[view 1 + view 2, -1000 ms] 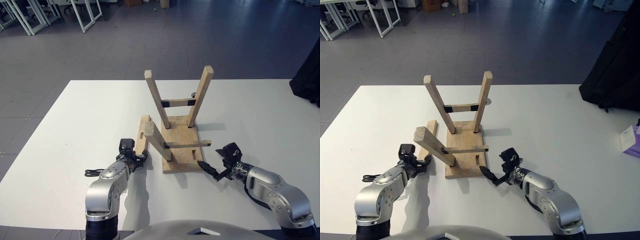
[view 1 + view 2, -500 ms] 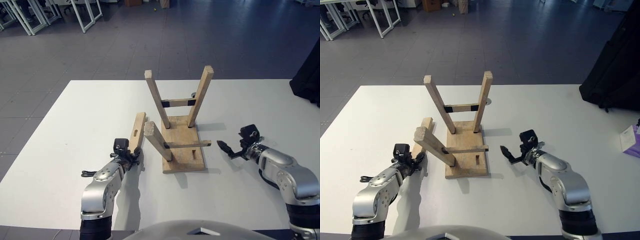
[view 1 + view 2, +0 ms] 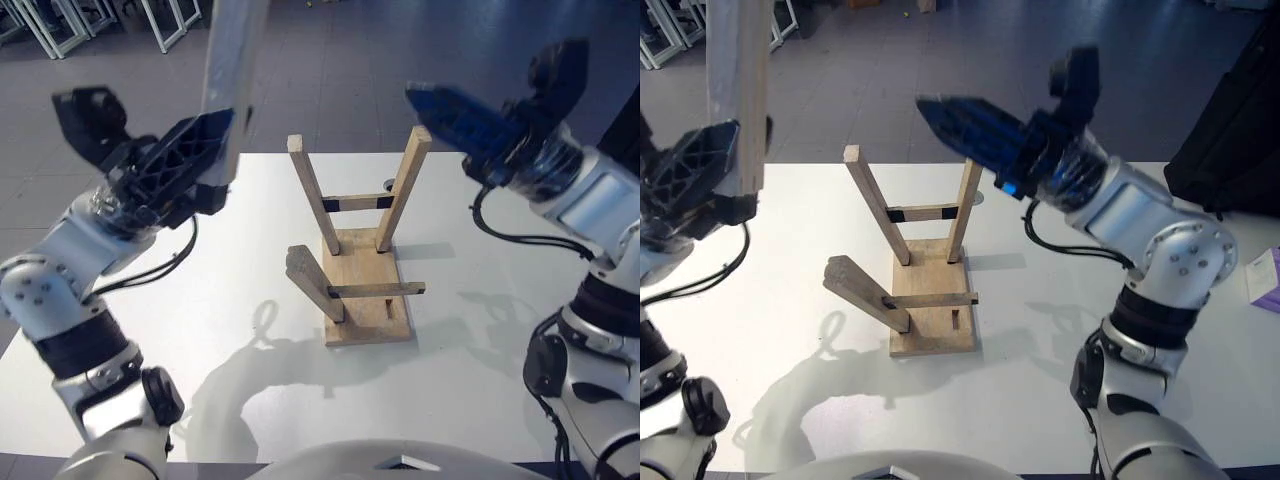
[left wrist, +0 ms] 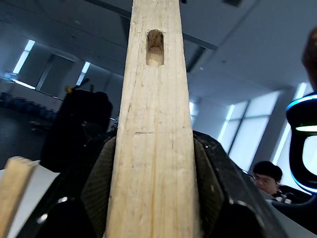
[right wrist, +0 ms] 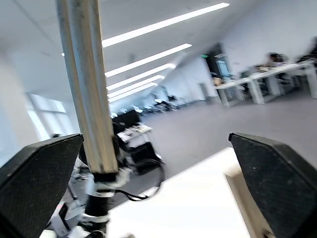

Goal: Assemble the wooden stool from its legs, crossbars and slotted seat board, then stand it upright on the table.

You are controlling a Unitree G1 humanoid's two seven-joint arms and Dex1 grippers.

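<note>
While the half-built pale wooden stool lies upside down near the middle of the white table, both arms are raised high above it. Its rectangular slotted seat board rests flat on the table. At the board's far end two square-cut wooden legs stand up from it, splaying slightly outward. They are joined partway up by a short crossbar with black ends. At the near left corner a third leg leans out to the left. A second thin crossbar juts from it to the right, its black-tipped free end touching nothing. A small open slot shows in the board toward its near right corner.

The left claw is up over the table's left side, clamped on a loose fourth leg. It holds this leg roughly upright, well apart from the stool, with its black fingers pressing the two sides. The leg is light, straight-grained wood with an oval mortise hole cut in its face above the grip. The right claw is lifted high on the right side, its jaws spread wide with nothing between the textured black pads.
</note>
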